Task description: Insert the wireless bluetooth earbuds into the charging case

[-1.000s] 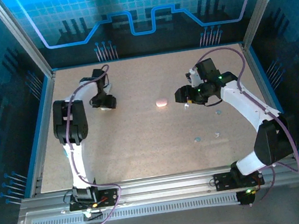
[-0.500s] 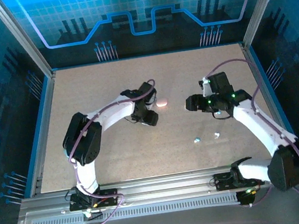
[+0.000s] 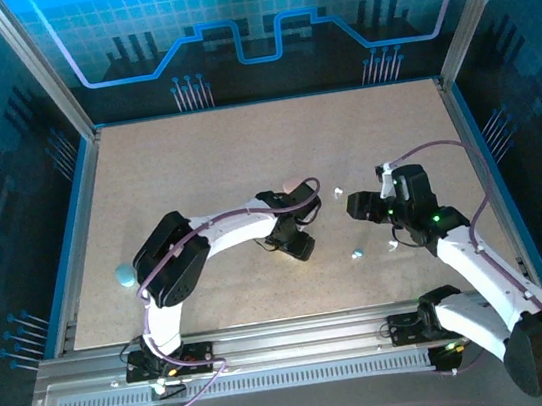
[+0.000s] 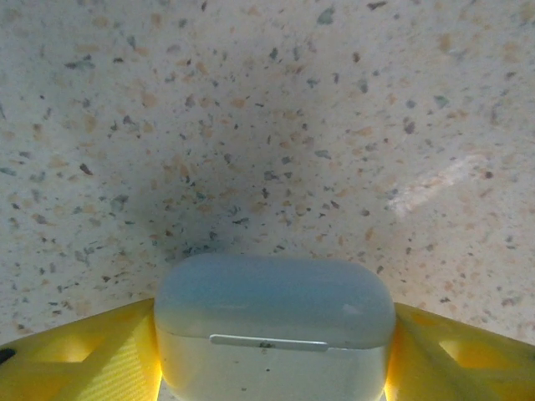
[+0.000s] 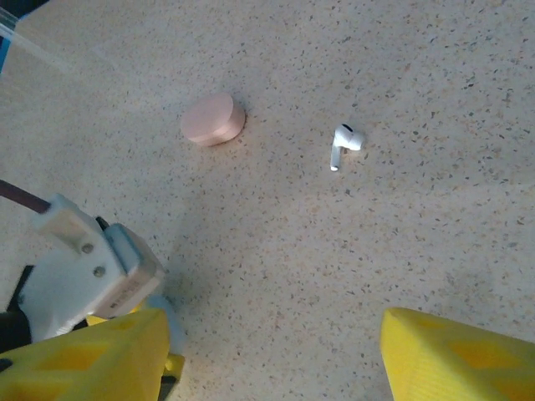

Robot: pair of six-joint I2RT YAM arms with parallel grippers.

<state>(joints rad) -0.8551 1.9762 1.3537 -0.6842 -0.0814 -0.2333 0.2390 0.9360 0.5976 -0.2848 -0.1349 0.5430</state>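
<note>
My left gripper (image 4: 274, 342) is shut on a closed, pale blue-white charging case (image 4: 274, 301), hinge side toward the camera, held just above the table. From above, that gripper (image 3: 299, 246) sits at the table's centre. My right gripper (image 5: 272, 351) stands open over bare table, nothing between its yellow fingers (image 5: 451, 351); from above it (image 3: 355, 205) is right of the left one. A white stemmed earbud (image 5: 344, 142) lies ahead of it, seen as a white earbud (image 3: 338, 191) from above. A light blue earbud (image 3: 357, 252) and another white earbud (image 3: 393, 243) lie nearer the front.
A pink rounded case (image 5: 213, 119) lies beyond the left gripper, half hidden by the left arm (image 3: 234, 223) in the top view. A pale blue rounded object (image 3: 123, 275) rests near the table's left edge. The left wrist housing (image 5: 84, 267) is close on my right gripper's left.
The left arm has swung from the far left to the table's centre, carrying the case. The right gripper has drawn back toward the front. The pale blue object at left has come into sight.
</note>
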